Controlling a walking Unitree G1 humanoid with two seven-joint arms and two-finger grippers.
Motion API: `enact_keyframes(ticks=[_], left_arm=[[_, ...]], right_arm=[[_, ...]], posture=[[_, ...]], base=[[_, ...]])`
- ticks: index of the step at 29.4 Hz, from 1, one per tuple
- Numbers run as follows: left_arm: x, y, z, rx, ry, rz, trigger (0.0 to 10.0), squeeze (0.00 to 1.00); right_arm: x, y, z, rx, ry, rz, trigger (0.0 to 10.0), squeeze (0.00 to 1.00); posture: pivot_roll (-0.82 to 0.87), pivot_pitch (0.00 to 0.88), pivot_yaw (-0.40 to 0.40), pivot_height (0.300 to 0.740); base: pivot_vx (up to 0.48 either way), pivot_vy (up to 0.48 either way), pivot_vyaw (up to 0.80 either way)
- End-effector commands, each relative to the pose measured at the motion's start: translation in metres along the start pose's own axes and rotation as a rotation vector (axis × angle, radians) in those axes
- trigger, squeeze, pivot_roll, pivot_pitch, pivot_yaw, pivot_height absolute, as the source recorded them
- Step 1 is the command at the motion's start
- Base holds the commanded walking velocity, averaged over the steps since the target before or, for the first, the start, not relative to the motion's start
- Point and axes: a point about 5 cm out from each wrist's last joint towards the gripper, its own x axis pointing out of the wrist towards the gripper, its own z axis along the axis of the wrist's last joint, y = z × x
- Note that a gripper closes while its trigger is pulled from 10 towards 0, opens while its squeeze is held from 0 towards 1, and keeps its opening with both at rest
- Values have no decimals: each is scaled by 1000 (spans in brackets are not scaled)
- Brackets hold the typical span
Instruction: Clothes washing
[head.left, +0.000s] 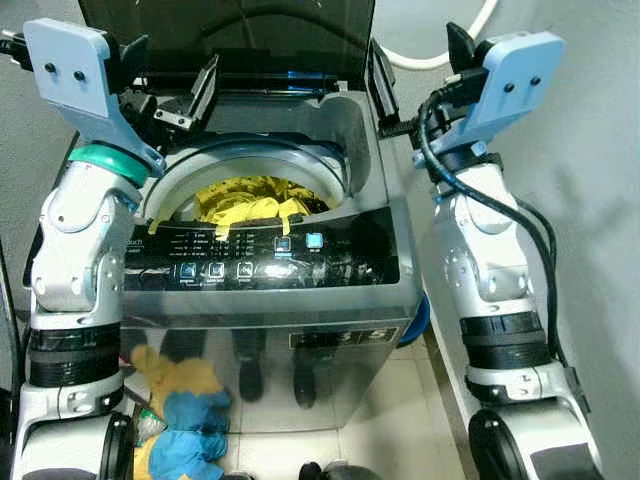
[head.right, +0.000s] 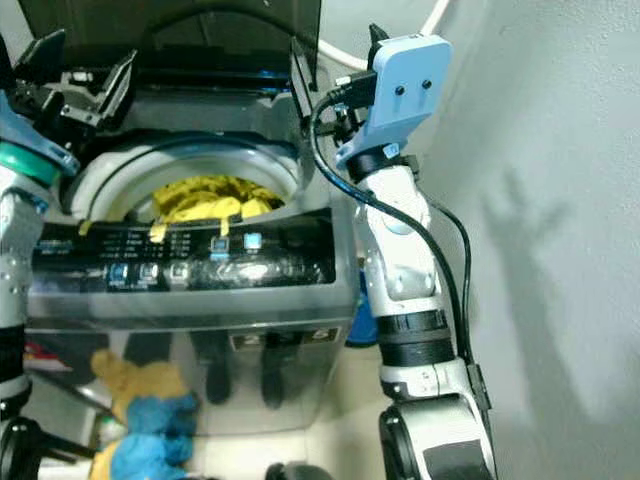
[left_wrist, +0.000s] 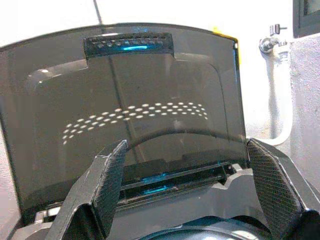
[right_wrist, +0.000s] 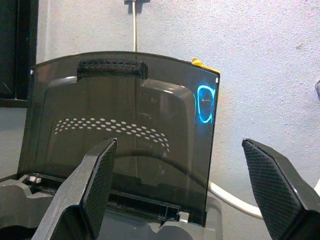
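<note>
Both grippers, left (head.left: 175, 95) and right (right_wrist: 182, 187), hover spread and empty; the upright washer lid (left_wrist: 125, 115) could slam onto the yellow clothes (head.left: 250, 200) if bumped.

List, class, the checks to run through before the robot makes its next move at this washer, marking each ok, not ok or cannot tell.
1. Lid raised upright: ok.
2. Yellow clothes inside the drum: ok.
3. Left gripper open, holding nothing: ok.
4. Right gripper open, holding nothing: ok.
5. All laundry loaded: not ok; blue and yellow clothes lie on the floor beside the washer.
6. Control panel lit: ok; chosen setting: cannot tell.
</note>
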Motion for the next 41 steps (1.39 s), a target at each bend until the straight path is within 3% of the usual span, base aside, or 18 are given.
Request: enact_keyframes(ticks=[1, 32, 41], left_arm=[[-1, 1, -1, 14, 5, 8, 10000, 0], [3, 4, 0, 20, 2, 22, 10000, 0], [3, 5, 0, 22, 1, 21, 10000, 0]], right_arm=[[-1, 0, -3, -6, 16, -2, 10000, 0], [-1, -4, -3, -13, 18, -19, 10000, 0], [-1, -3, -1, 7, 4, -27, 10000, 0]], posture=[[98, 9, -6, 740], [97, 18, 5, 740], [95, 17, 9, 740]], base=[[0, 0, 800], [0, 0, 791], [0, 0, 254]])
